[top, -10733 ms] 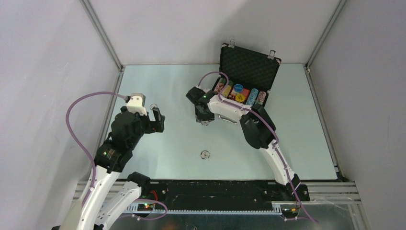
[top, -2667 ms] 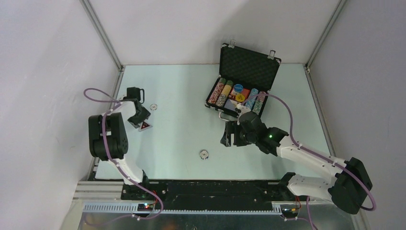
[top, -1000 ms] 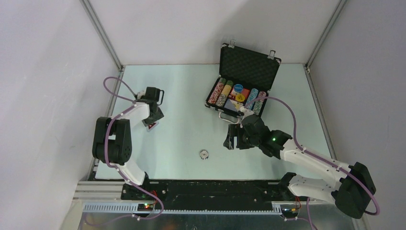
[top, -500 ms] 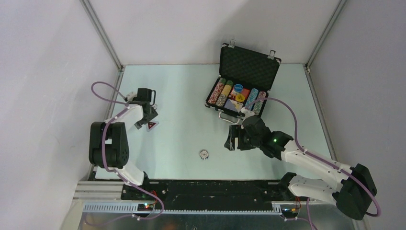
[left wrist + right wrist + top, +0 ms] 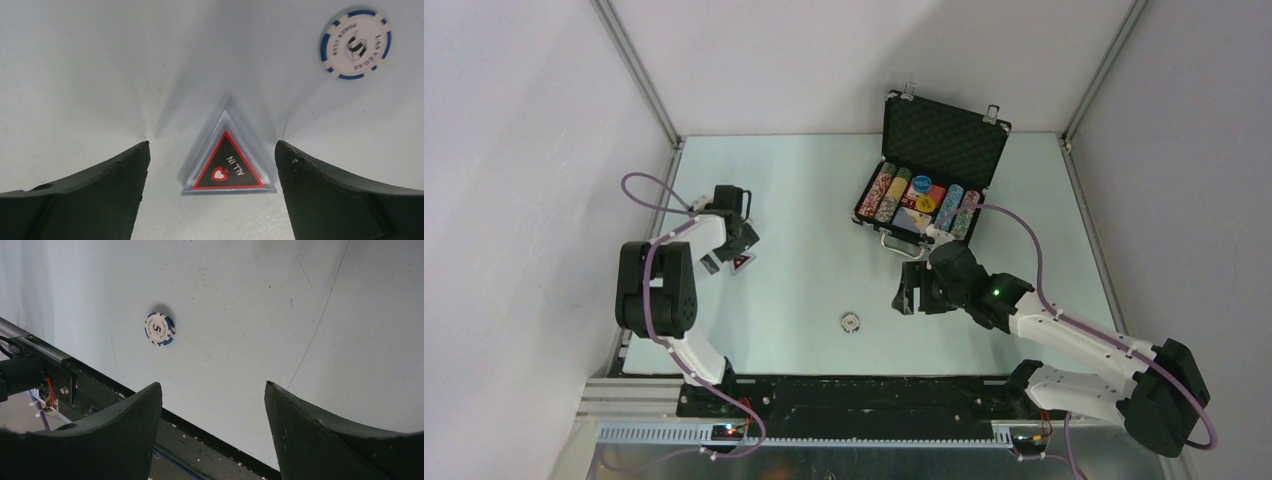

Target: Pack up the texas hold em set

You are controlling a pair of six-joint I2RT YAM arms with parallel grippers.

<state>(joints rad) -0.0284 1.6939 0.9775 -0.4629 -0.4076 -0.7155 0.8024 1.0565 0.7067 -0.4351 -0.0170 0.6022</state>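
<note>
Left gripper (image 5: 730,252), overhead: jaws spread and empty, low over the triangular piece (image 5: 741,263), well apart from the open briefcase (image 5: 944,135).
Left wrist: triangular piece lies flat between the fingers, apart from both; likely lined up for a pickup.
Right wrist: right gripper (image 5: 214,386) wide and empty, hovering, with the poker chip (image 5: 159,329) ahead, probably its target.

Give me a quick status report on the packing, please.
Left end effector open, straddling the triangle, no contact; right end effector open, empty. Case open; chip beside the triangle, another chip near the front edge. Nothing blocking.
</note>
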